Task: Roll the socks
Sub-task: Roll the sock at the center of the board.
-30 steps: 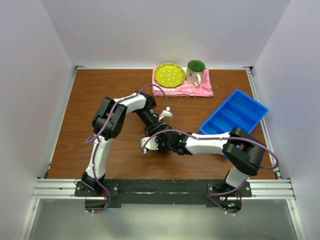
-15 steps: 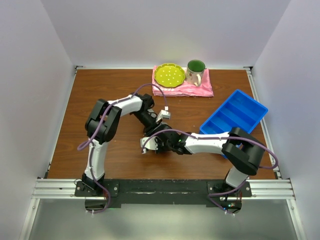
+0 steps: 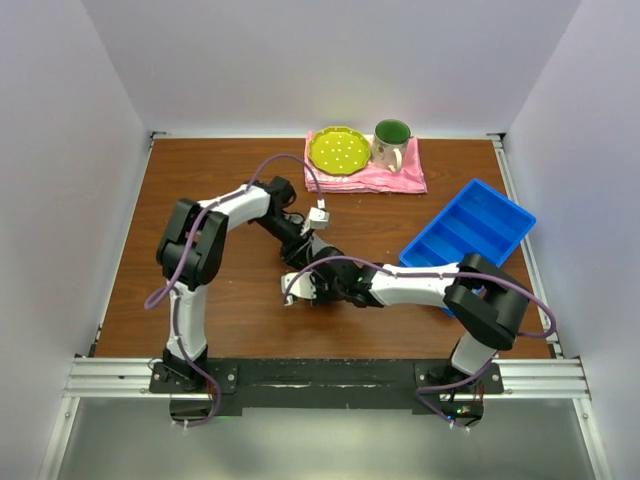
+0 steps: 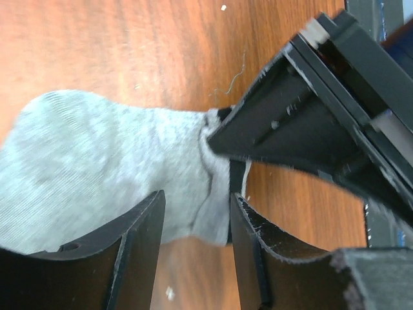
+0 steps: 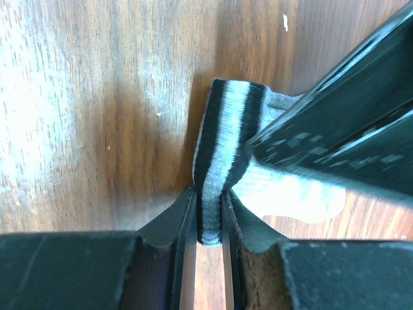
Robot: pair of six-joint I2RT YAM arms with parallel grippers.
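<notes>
Sock (image 4: 97, 161) lies mid-frame on the table (image 3: 200, 200), cuff (image 5: 226, 123) pinched by the right end effector (image 5: 210, 216). The left end effector (image 4: 197, 226), narrowly parted over it, has drawn back up-left, so rolling looks barely begun.

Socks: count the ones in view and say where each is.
1. The sock lies on the table, striped cuff pinched in the right gripper, grey body inside the open left gripper. Another may be hidden beneath them.

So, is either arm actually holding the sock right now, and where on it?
The right jaws are shut on the striped cuff of the sock. The left jaws stand open over its grey part, holding nothing.
</notes>
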